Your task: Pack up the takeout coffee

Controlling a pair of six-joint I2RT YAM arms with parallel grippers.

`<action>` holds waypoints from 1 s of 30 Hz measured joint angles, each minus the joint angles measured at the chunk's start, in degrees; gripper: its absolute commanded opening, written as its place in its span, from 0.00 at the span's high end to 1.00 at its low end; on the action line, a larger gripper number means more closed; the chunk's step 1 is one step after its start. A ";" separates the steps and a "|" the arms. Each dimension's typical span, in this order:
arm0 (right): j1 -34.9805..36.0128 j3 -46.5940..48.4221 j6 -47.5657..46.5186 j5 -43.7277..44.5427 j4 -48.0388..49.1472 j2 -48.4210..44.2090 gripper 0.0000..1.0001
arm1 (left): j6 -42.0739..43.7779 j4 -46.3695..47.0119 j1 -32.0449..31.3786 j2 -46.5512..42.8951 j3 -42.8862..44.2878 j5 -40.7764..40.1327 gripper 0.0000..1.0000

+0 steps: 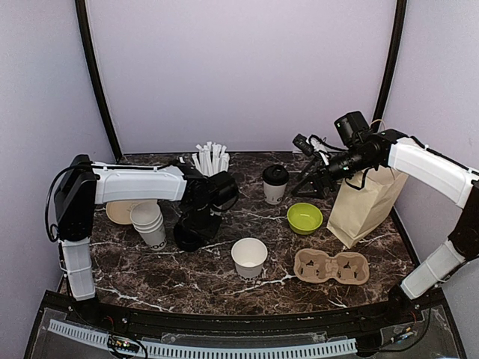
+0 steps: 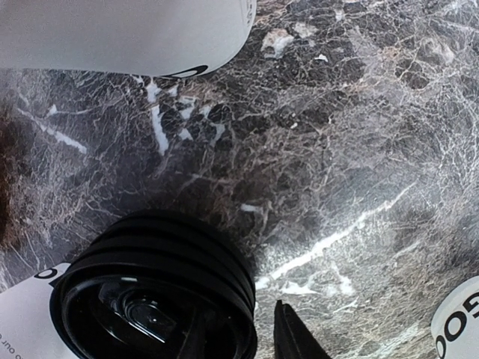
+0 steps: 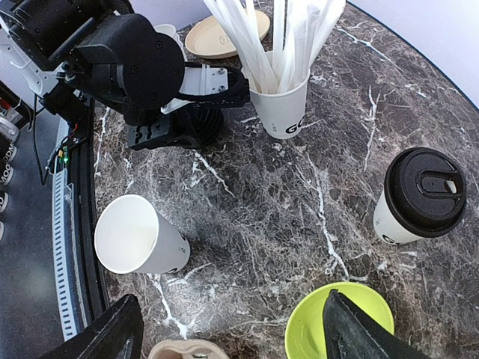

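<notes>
One takeout coffee (image 1: 275,182), a white cup with a black lid, stands upright at the middle back; it also shows in the right wrist view (image 3: 419,200). A stack of black lids (image 1: 187,238) sits under my left gripper (image 1: 193,228). In the left wrist view the ridged stack (image 2: 150,288) fills the lower left. My left gripper (image 2: 239,340) is open: one finger (image 2: 293,338) is just right of the stack's rim with a gap, the other is over the stack. My right gripper (image 1: 314,176) is raised near the paper bag, wide open and empty (image 3: 236,336).
A lidless white cup (image 1: 249,256) stands in the middle front. A cardboard cup carrier (image 1: 331,266), a green bowl (image 1: 304,218) and a tan paper bag (image 1: 367,202) are on the right. A stack of lidless cups (image 1: 150,223), a tan plate (image 1: 118,213) and a cup of straws (image 1: 212,161) are on the left.
</notes>
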 measured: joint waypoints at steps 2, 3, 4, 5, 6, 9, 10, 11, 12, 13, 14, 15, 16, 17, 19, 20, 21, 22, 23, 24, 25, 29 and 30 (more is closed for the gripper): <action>0.00 0.00 0.00 -0.02 0.00 0.00 0.17 | 0.02 -0.02 0.07 0.11 0.00 -0.17 0.71; 0.00 0.00 0.02 -0.02 0.00 0.00 0.17 | 0.04 -0.04 0.07 0.20 0.00 -0.28 0.72; 0.00 0.00 0.00 -0.04 0.00 0.02 0.17 | 0.07 -0.04 0.07 0.24 0.00 -0.44 0.74; 0.00 0.00 0.02 -0.04 0.00 0.04 0.17 | 0.04 -0.07 0.07 0.28 0.00 -0.52 0.75; 0.00 0.00 0.02 -0.07 0.00 0.04 0.17 | 0.13 -0.09 0.07 0.31 0.00 -0.66 0.77; 0.00 0.00 0.02 -0.20 0.00 0.17 0.17 | 0.15 -0.31 0.07 0.31 0.00 -0.90 0.81; 0.00 0.00 0.02 -0.20 0.00 0.22 0.17 | 0.22 -0.46 0.07 0.31 0.00 -0.92 0.82; 0.00 0.00 0.00 -0.20 -0.02 0.28 0.17 | 0.22 -0.59 0.07 0.31 0.00 -0.94 0.83; 0.00 0.00 0.00 -0.20 -0.02 0.33 0.17 | 0.24 -0.74 0.07 0.31 0.00 -0.92 0.86; 0.00 0.00 0.00 -0.20 -0.02 0.33 0.17 | 0.28 -1.03 0.07 0.31 0.00 -0.92 0.87; 0.00 0.00 0.00 -0.20 0.00 0.33 0.17 | 0.28 -1.20 0.07 0.31 0.00 -0.94 0.88; 0.00 0.00 0.00 -0.22 0.00 0.33 0.17 | 0.33 -1.40 0.07 0.31 0.00 -0.96 0.89; 0.00 0.00 0.00 -0.22 0.00 0.33 0.17 | 0.31 -1.51 0.07 0.31 0.00 -0.96 0.89; 0.00 0.00 0.00 -0.22 0.00 0.35 0.17 | 0.44 -1.62 0.07 0.31 0.00 -0.96 0.90; 0.00 0.00 0.02 -0.24 0.00 0.37 0.17 | 0.52 -2.08 0.07 0.31 0.00 -0.94 0.90; 0.00 0.00 0.00 -0.24 -0.02 0.44 0.18 | 0.52 -2.51 0.04 0.26 0.00 -0.92 0.90; 0.00 0.00 0.00 -0.26 -0.02 0.48 0.18 | 0.52 -2.97 -0.04 0.20 0.02 -0.92 0.90; 0.00 0.02 0.02 -0.28 -0.04 0.61 0.18 | 0.52 -3.58 -0.20 0.02 0.04 -0.92 0.90; 0.00 0.02 0.02 -0.31 -0.04 0.68 0.18 | 0.52 -4.33 -0.28 -0.35 0.11 -0.92 0.90; 0.00 0.02 0.02 -0.39 -0.07 0.79 0.18 | 0.52 -5.14 -0.39 -0.90 0.20 -0.90 0.90; 0.00 0.02 0.02 -0.46 -0.07 0.85 0.18 | 0.55 -5.84 -0.55 -1.62 0.33 -0.87 0.90; 0.00 0.02 0.00 -0.68 -0.07 0.98 0.18 | 0.63 -8.55 -0.79 -6.51 1.46 -0.83 0.90; 0.00 0.02 0.00 -0.74 -0.07 0.98 0.18 | 0.72 -9.01 -0.87 -8.02 1.81 -0.79 0.90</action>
